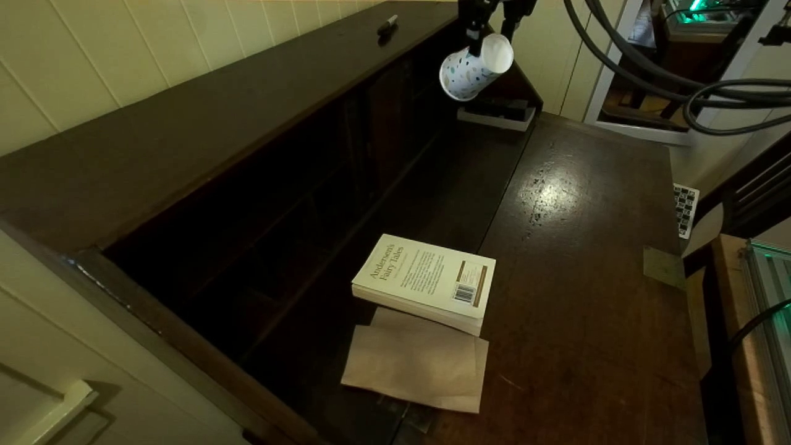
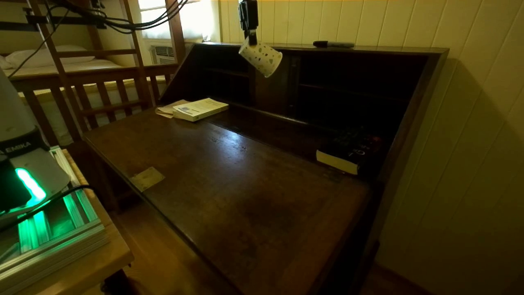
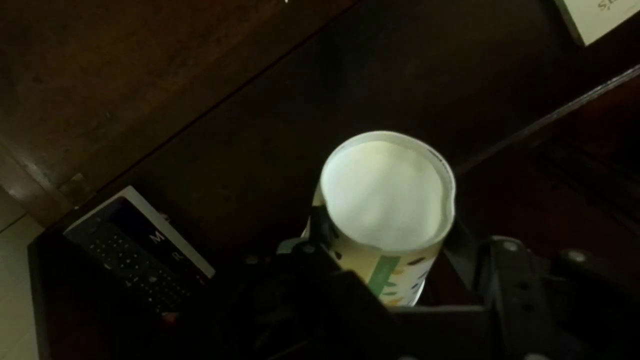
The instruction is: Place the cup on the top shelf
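The cup, white with small coloured specks, hangs tilted in the air in both exterior views. My gripper is shut on it, with a finger on each side. In the wrist view the cup shows a round white end towards the camera, and its rim looks slightly bent between the fingers of the gripper. The top shelf, a long dark-brown board, runs along the wall. In an exterior view the cup appears in front of the bookcase, just below the line of the top shelf.
A marker lies on the top shelf. On the desk surface are a pale paperback book and brown paper beside it. A thick dark book sits at the desk's opposite end. Dark compartments lie beneath the top board.
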`<state>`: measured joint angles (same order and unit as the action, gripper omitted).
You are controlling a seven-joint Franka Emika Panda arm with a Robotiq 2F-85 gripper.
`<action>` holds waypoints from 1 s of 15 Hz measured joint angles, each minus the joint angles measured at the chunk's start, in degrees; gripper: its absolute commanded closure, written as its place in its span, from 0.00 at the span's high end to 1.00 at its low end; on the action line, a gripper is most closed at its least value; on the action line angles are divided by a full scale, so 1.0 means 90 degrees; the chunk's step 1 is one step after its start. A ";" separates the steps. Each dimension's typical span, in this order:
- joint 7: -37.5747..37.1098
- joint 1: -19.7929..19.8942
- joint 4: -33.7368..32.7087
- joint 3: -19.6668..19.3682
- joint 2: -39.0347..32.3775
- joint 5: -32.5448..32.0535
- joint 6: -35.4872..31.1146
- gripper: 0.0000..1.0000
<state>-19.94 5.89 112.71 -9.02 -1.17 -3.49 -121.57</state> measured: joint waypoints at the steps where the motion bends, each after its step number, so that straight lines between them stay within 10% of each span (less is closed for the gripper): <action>1: 0.0000 0.0000 0.0001 0.0000 0.0000 -0.0023 -0.0183 0.34; 15: 0.0185 -0.0018 0.0239 0.0165 0.0063 -0.0335 -0.2506 0.34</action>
<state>-18.27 5.73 114.86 -7.53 -0.60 -6.50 -144.13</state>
